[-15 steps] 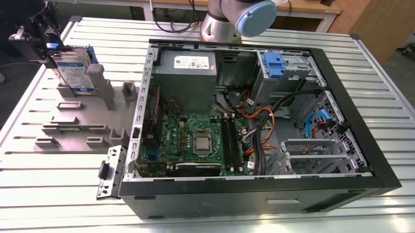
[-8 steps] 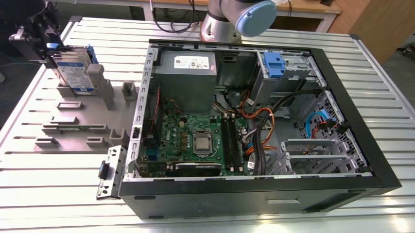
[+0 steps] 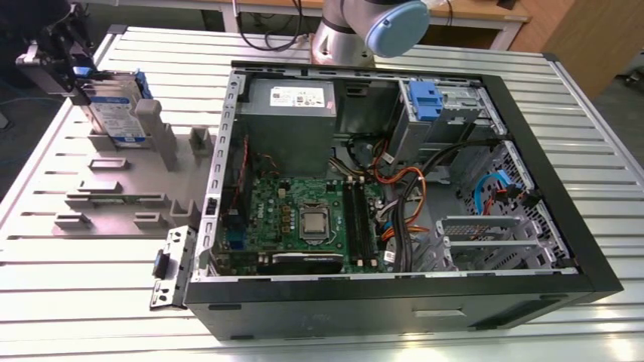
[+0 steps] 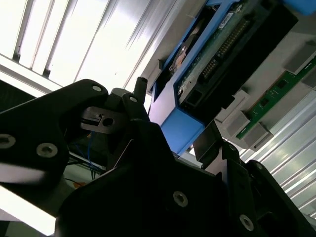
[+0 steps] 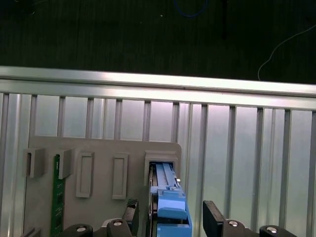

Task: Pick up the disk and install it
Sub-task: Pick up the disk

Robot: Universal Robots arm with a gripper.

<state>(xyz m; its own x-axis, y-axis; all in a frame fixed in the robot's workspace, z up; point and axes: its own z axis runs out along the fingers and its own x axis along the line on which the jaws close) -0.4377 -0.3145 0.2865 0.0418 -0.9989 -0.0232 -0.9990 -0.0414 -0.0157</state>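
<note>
**Now at the pick-up: jaws wide astride the standing disk**

The slotted metal bench (image 3: pixel 101 317) carries the open computer case (image 3: pixel 403 302), which serves as the landmark here. Just beside the case, on the exterior view's left of it, lies a grey fixture plate (image 3: pixel 111 200). The disk (image 3: pixel 113 113) stands in a holder at the corner of that plate farthest from the case. It is well apart from the case and wholly outside it, so no part of the installing shows as done.

The disk is on edge, its labelled face showing in the exterior view. I judge its long axis to be near upright. The connector end points up towards the jaws, as the second wrist view suggests, and its blue rail (image 4: pixel 180 128) runs along that axis.

In the first wrist view the jaws stand wide, with one black finger (image 5: pixel 213 219) on either side of the disk's upper end. The disk's blue end shows in the gap, and they hold nothing.

The step in hand looks like the grasp itself, lined up but not closed. A clean grip would call for the jaws to be centred on the disk and to close squarely. Any lift would need to run along the upright axis to clear the holder.
</note>
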